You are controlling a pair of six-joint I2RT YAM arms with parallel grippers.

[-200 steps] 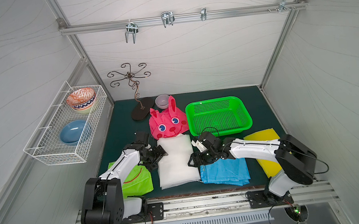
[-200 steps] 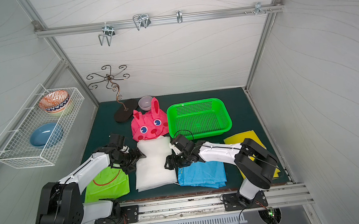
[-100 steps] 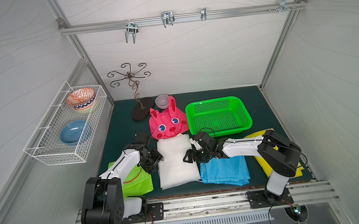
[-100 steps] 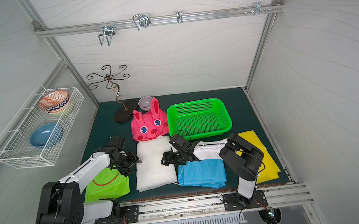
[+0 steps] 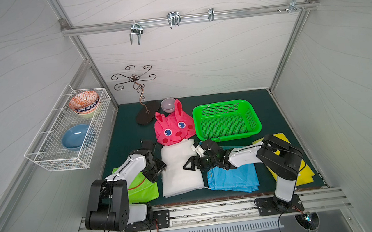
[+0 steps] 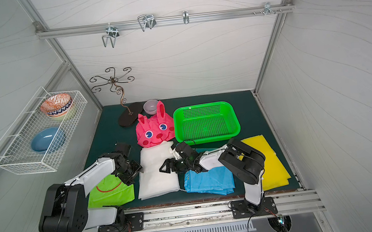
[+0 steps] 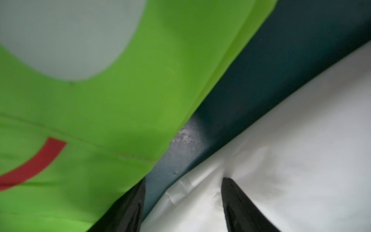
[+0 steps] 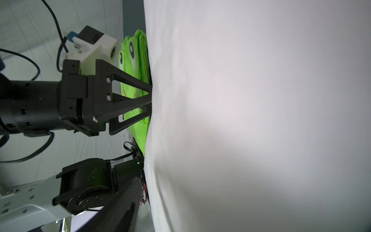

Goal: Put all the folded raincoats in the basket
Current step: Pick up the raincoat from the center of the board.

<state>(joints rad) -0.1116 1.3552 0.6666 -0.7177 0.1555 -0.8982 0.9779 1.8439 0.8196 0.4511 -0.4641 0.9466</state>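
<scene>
On the dark green mat (image 5: 130, 136), the folded white raincoat (image 5: 181, 178) lies flat at front centre. It is well short of the green basket (image 5: 251, 118), which stands empty behind it and to the right.

Step in hand, as judged: a two-arm pickup from opposite long edges.

- The left gripper (image 7: 183, 180) stands spread astride the raincoat's left edge, with one finger (image 7: 239, 204) on the cloth and its mate on the mat side. Mat shows between them, so no pinch is made yet.
- The right gripper (image 5: 191, 165) is spread over the right part and holds nothing.

Procedure:

- Seat each lower finger beneath all layers before closing.
- Close both sides together.
- Lift level, or the stack will likely slide apart.
- Avoid catching the lime-green raincoat (image 7: 100, 120) just beside the left gripper.

Appearance: plain white, rectangular, several thin layers, lightly creased at the left edge
</scene>
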